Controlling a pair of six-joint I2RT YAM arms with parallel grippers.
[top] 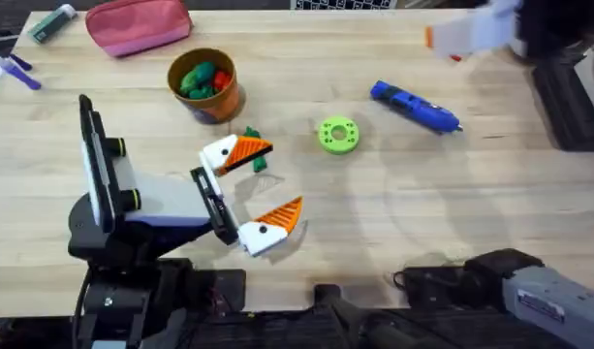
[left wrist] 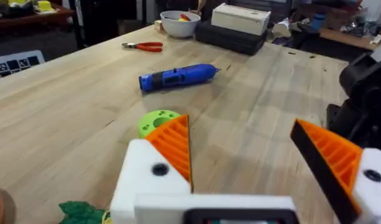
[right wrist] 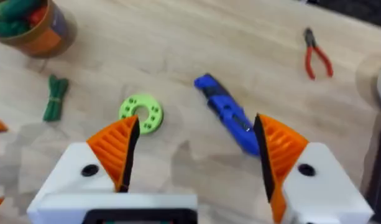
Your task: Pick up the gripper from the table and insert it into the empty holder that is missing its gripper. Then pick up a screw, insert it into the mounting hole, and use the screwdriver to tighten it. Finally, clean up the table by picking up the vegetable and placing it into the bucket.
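Note:
My left gripper (top: 286,174) stands open low over the table. Each of its white holders (top: 222,152) carries an orange ribbed finger (left wrist: 174,146). The slim dark-green vegetable (top: 259,163) lies on the table under its far finger, partly hidden; it also shows as the green vegetable (right wrist: 55,96). The orange-brown bucket (top: 204,85) behind it holds green and red toy vegetables. Farther right lies the blue screwdriver (top: 415,107). My right gripper (right wrist: 196,143) hangs open high above the screwdriver (right wrist: 227,115), nothing between its orange fingers; it appears as a blurred white-and-orange right gripper (top: 466,31).
A lime-green ring disc (top: 338,135) sits between the vegetable and the screwdriver. Red-handled pliers (right wrist: 316,55) and a white bowl (left wrist: 179,23) are at the table's far side. A pink pouch (top: 140,24) and markers (top: 54,21) lie at the back left.

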